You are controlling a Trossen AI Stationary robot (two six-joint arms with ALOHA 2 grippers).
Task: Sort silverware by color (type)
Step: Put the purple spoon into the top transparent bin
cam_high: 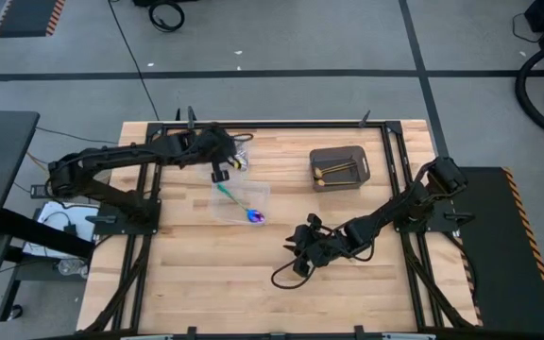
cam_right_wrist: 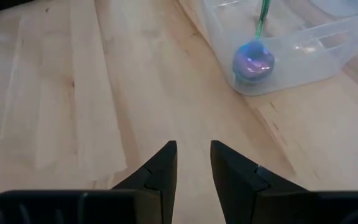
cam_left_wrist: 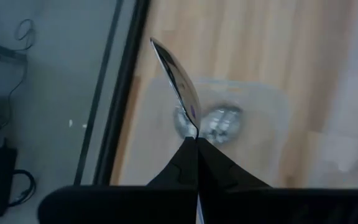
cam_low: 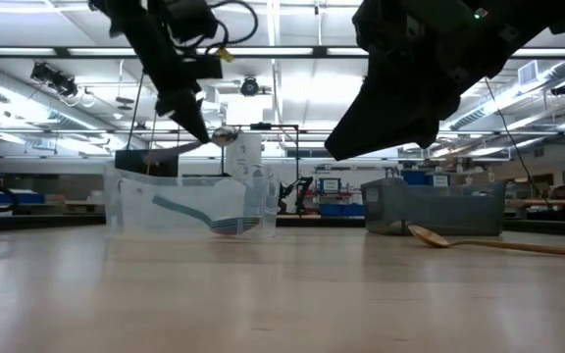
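Fingers of left gripper [cam_left_wrist: 196, 140] pinch a silver spoon [cam_left_wrist: 179, 84] over a tub [cam_left_wrist: 272, 109]; right gripper [cam_right_wrist: 193, 163] parted, idle. We judge sorting partly done: gold spoon [cam_low: 488, 241] lies loose.

A lab or workshop hall: taped concrete floor [cam_high: 281, 47], strip-lit ceiling [cam_low: 282, 59], equipment benches.

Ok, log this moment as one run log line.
left gripper: shut on silver-headed utensil, over clear tub | right gripper: open, empty, above table | teal spoon: in other clear tub
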